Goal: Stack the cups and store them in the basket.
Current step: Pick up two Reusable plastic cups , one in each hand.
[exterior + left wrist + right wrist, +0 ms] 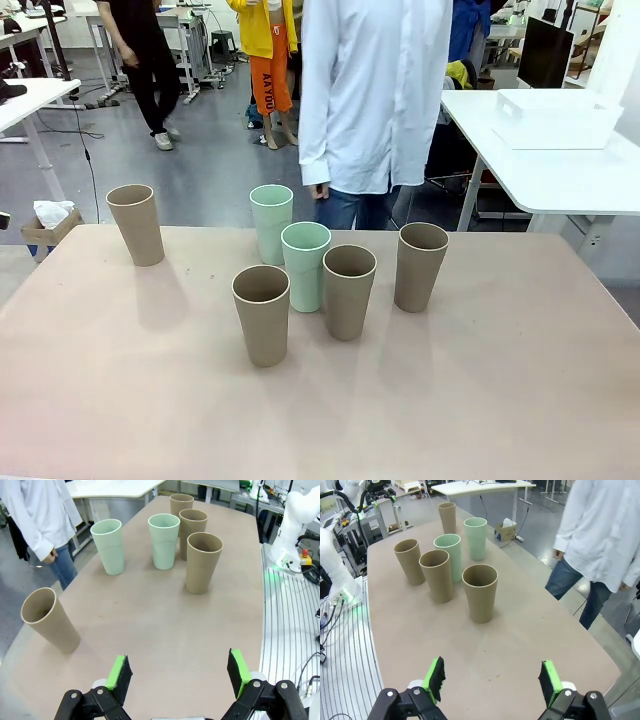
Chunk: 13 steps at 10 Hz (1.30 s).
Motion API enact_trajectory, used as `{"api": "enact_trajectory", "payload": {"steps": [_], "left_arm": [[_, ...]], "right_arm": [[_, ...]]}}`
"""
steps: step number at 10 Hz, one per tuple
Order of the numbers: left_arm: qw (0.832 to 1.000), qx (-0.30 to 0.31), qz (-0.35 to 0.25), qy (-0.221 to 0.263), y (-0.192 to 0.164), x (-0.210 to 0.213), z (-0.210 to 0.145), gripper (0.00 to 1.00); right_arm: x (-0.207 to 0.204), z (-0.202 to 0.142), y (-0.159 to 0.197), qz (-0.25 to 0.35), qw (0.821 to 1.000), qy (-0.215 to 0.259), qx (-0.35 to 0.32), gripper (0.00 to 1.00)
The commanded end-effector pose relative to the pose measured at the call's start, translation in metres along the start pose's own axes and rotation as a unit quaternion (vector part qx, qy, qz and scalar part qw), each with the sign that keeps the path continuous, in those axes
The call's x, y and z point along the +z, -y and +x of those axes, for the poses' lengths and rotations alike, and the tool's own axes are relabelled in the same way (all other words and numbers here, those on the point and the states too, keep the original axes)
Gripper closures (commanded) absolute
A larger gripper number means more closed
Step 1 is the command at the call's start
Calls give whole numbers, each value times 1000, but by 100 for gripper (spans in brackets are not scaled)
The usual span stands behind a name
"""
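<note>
Although six cups stand upright on the counter [500, 400], none is gripped. In the left wrist view the left jaws are spread wide, their green pads [120, 672] set at the bottom edge with nothing but bare counter between them. In the right wrist view the right jaws are likewise spread wide and hold nothing.

In the front view, a lone tan cup [135, 224] is placed at the left of the frame, well apart from the others. A rear mint cup [271, 222] is found just left of centre, towards the far edge. A front mint cup [305, 265] is set just beside it, lower and to the right. A nearest tan cup [261, 313] is seen lowest in the frame, near the front mint cup. A middle tan cup [349, 290] stands just to the right of the front mint cup; whether the two touch cannot be told. A right tan cup [421, 265] is placed a little apart at the right of the group. No cup is stacked in another.

The basket [555, 118] is seen at the upper right, resting on a separate white table [560, 180], well apart from the cups.

A person [375, 90] in a white shirt is seen behind the counter's far edge, one hand [320, 190] hanging at the side.
</note>
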<state>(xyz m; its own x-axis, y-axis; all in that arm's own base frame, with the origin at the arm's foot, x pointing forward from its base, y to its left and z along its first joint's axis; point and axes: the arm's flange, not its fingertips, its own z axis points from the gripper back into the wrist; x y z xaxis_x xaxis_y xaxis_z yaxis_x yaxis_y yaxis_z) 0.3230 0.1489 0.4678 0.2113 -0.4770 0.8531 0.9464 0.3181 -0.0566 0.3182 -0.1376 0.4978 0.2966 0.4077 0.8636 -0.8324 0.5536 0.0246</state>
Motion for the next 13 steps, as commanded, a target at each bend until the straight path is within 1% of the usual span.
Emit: {"api": "enact_trajectory", "payload": {"steps": [1,13], "left_arm": [[1000,-8,0,9,-1,0,1,0],[1000,-8,0,9,-1,0,1,0]], "right_arm": [[0,1,4,0,1000,13,13,0],[0,1,4,0,1000,13,13,0]]}}
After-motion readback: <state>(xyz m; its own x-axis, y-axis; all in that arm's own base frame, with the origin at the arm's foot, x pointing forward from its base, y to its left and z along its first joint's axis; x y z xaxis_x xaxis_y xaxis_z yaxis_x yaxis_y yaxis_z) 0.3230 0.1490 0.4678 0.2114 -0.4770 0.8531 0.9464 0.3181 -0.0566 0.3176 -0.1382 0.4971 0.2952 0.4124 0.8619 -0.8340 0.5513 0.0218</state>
